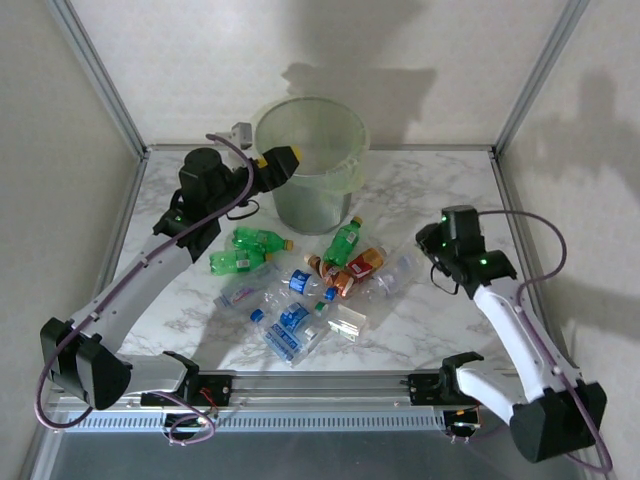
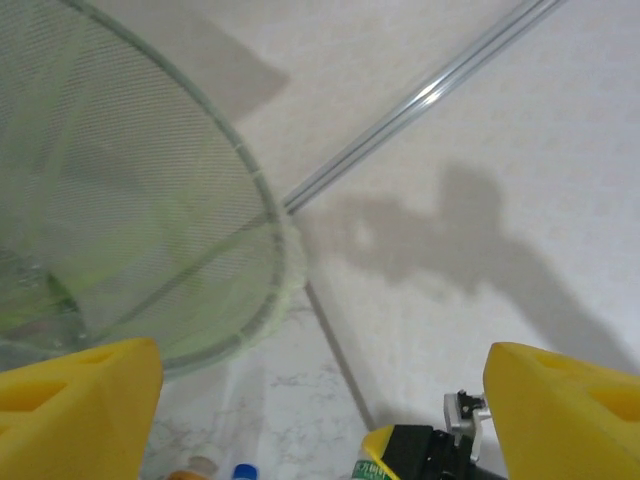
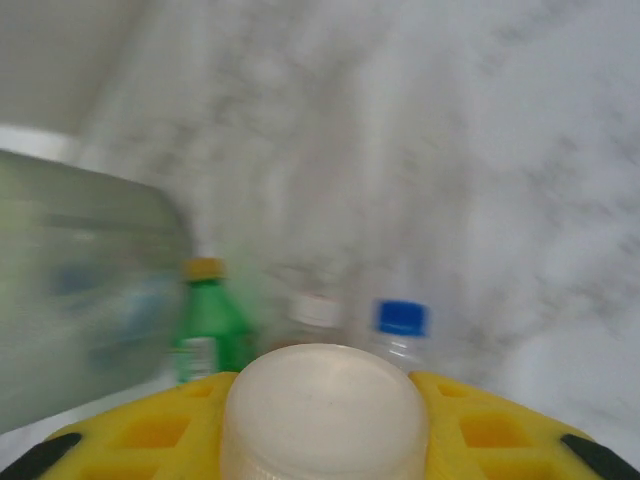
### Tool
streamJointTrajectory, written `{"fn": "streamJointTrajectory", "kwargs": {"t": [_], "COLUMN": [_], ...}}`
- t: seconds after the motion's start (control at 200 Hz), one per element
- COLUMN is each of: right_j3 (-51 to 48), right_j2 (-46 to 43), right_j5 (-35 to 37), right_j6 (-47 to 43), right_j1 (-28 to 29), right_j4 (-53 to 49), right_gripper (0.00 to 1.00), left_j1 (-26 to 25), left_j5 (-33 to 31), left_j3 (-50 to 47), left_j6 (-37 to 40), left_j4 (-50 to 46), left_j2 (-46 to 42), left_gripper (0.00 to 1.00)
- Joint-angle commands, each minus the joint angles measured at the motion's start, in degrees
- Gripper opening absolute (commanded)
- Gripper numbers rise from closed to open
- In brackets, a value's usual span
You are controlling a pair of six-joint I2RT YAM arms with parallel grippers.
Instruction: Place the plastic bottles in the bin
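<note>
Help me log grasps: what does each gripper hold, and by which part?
The right gripper grips a bottle by its white cap. The left gripper, open by the bin, holds nothing.

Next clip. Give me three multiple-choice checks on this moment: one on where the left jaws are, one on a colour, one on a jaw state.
1. Where are the left jaws?
A) over the bottle pile
B) at the rim of the bin
C) down by the arm bases

2. What colour is the cap held between the right jaws?
A) blue
B) yellow
C) white

3. How do the left jaws stand?
A) open, with nothing between them
B) shut on a green bottle
C) shut on the bin's rim

Answers:
1 B: the top view has the yellow fingers at the bin's left rim.
2 C: the right wrist view shows a white cap between that arm's pads.
3 A: the left wrist view shows its pads wide apart, holding nothing.
</note>
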Motion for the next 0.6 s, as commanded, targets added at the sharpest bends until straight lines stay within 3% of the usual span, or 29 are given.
{"fn": "streamJointTrajectory", "kwargs": {"t": [0.0, 0.16, 0.3, 0.596], "right_j3": [4.17, 9.27, 14.45, 18.16], "right_j2": [-2.62, -0.90, 3.32, 9.21], "right_j5": [-4.60, -17.10, -25.88, -34.09], "right_j6": [-7.21, -9.06, -5.45, 6.30], "right_j1": [-0.30, -0.30, -0.30, -0.13], "right_j4": [11.80, 28.20, 40.88, 61.16], "right_gripper": [0.24, 0.24, 0.23, 0.23], "left_j1": [0.24, 0.39, -1.05, -8.59], "left_j5": [5.47, 11.86, 15.57, 18.04], "left_j3": [2.24, 0.52, -2.67, -3.43], "left_j6": [-4.61, -13.76, -22.76, -26.29], "left_j4": [7.05, 18.40, 31.76, 41.48], "left_j2": [-0.39, 0.33, 0.58, 3.15], "left_gripper": [0.85, 0.89, 0.99, 1.00]}}
